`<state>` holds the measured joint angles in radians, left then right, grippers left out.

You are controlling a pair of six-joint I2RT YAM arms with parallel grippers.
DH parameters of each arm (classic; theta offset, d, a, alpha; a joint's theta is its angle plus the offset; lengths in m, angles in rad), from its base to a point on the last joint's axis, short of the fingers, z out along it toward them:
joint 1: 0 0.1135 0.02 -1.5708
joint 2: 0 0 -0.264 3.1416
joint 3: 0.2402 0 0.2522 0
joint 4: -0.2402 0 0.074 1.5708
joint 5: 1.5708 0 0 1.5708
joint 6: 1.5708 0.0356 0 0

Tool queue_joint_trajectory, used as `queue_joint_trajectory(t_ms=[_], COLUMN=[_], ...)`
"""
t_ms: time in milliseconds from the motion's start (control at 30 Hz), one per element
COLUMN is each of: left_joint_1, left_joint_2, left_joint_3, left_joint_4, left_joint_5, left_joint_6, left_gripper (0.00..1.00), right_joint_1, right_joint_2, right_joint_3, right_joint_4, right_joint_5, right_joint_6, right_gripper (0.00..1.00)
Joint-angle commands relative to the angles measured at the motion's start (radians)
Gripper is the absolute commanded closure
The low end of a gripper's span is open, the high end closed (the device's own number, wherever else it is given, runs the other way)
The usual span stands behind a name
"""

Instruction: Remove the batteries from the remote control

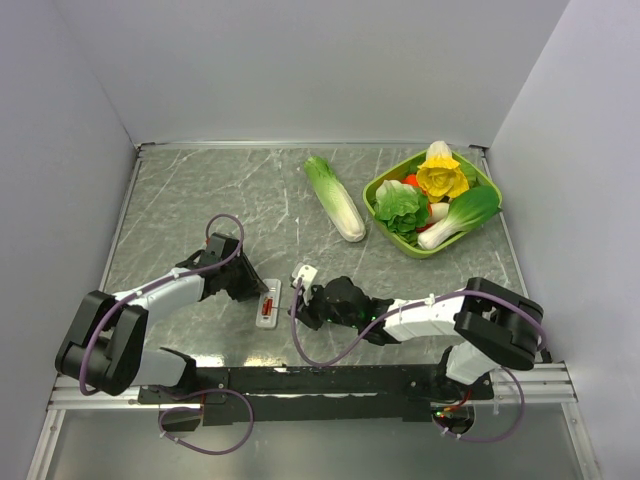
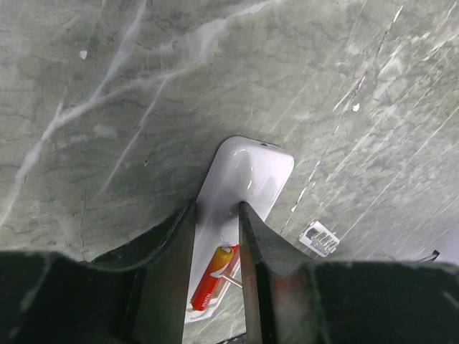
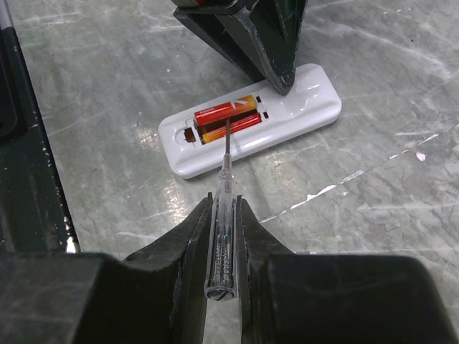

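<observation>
Right wrist view puts the slim white plastic remote control [image 3: 251,129] flat on the grey-green marbled counter [image 3: 373,208], just ahead of me, its back recess open and facing up. Two small red-and-orange cylindrical batteries [image 3: 226,118] lie side by side in that recess. My right jaws are pressed onto a small clear-handled screwdriver [image 3: 221,236], pinching its handle from both sides. Its thin metal shaft reaches forward so the tip sits at the batteries, about where the two meet. At the far long edge of the remote control, one dark finger [image 3: 276,50] of my left jaws comes down and touches the white casing beside the recess. Left wrist view looks along the remote control [image 2: 247,175] from above. There my left jaws stand a narrow slit apart with their tips down at the casing, and the red end of one of the batteries [image 2: 210,287] shows in the slit. Whether they squeeze the casing or only press on it I cannot tell. A small flat whitish printed label [image 2: 319,238] lies on the counter near the remote control, not touching it. Top external view has the remote control [image 1: 268,302] between my two arms, well apart from a long pale-green cabbage [image 1: 335,198] and a green square bowl [image 1: 425,252] of toy vegetables at the far right.
</observation>
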<state>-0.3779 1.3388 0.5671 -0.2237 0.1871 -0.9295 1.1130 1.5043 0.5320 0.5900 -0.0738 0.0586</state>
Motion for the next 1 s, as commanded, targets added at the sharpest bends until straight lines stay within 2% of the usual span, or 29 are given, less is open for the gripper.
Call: queue_joint_trajectory(t_ms=[0, 967], left_joint_1=[0.004, 0.004], left_joint_2=[0.011, 0.013], left_joint_3=[-0.010, -0.022], left_joint_4=[-0.006, -0.005], left_joint_5=[-0.008, -0.017], left_joint_6=[0.003, -0.006], left_gripper=[0.66, 0.66], right_joint_1=[0.005, 0.039], right_joint_2=[0.020, -0.010], right_joint_3=[0.051, 0.006], right_joint_4=[0.045, 0.105], right_joint_5=[-0.009, -0.044], right_joint_6=[-0.006, -0.006], right_gripper=[1.00, 1.00])
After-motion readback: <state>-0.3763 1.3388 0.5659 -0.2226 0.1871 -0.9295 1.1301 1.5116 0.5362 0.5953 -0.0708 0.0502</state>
